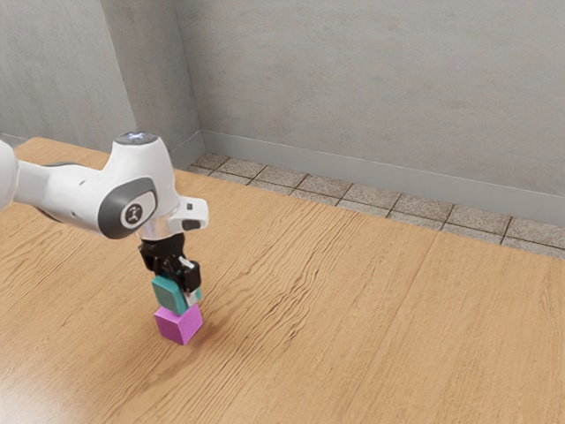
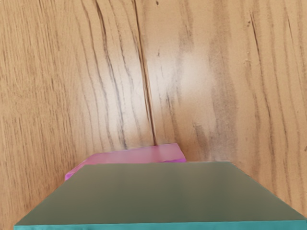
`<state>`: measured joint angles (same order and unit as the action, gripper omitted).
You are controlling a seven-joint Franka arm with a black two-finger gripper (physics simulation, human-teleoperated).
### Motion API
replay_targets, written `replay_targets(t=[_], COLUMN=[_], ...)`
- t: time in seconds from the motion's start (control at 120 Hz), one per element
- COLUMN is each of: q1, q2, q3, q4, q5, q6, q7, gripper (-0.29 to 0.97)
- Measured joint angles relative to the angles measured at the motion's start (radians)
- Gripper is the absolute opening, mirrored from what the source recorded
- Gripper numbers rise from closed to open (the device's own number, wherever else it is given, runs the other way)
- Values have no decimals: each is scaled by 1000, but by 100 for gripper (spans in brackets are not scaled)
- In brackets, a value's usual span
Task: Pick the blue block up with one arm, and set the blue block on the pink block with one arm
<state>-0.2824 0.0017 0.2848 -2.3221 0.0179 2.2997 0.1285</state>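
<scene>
A teal-blue block (image 1: 168,293) is held just above a pink block (image 1: 178,324) on the wooden table. My black gripper (image 1: 177,290) hangs straight down from the white arm, its fingers on either side of the blue block, shut on it. In the wrist view the blue block (image 2: 158,196) lies broad and close under my hand. Beyond its far edge a strip of the pink block (image 2: 139,154) peeks out, with the rest hidden beneath.
The wooden table (image 1: 353,300) stretches wide toward the exterior view's right. A strip of stone floor tiles (image 1: 388,201) and a grey concrete wall (image 1: 371,79) lie behind it.
</scene>
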Motion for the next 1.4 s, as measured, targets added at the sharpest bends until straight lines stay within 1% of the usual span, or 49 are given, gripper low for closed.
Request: replay_targets(t=[0.083,0.325,0.683,0.75,1.1,1.4], q1=[-12,-21,-70,-82,-27,-53], q2=[-11,-21,-28,-32,-33,-35], q3=[15,18,20,33,40,42], q4=[-13,-35,-48,-50,-52,-55], q5=[0,-3,-12,-12,-12,-12], q6=[4,29,54,56,62,65], q7=[0,-2,-6,-7,-10,-12], gripper=[30,30,30,30,30,30])
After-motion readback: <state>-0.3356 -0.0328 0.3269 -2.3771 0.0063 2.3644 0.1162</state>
